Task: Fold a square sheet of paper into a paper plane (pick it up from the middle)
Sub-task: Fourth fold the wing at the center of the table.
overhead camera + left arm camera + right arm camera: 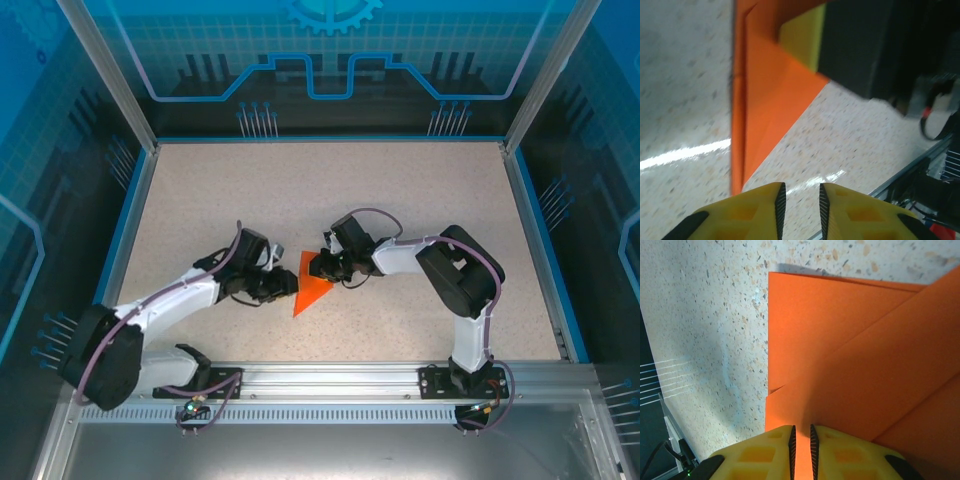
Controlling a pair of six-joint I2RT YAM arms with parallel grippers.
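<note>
The orange paper (308,292) is not a flat square now. It is a pointed wedge with a few layers and creases on it, so I think the first folds are done. It is not a thin dart yet. I think the long folds for the wings are left, but the middle crease is made.

The paper lies flat on the table (400,200), and both my tools are right at it. My left tool (801,195) sits just beside the paper's left edge, near the pointed end. Its gap is narrow and nothing is in it; I see bare table through it.

My right tool (801,432) is on the wide end of the paper, the end away from the point. Its fingers are almost closed, and orange shows in the thin slit between them. From my left wrist I see one of its yellow fingers lying on top of the paper. I cannot tell if it is pinching a layer or just pressing down on the fold.
</note>
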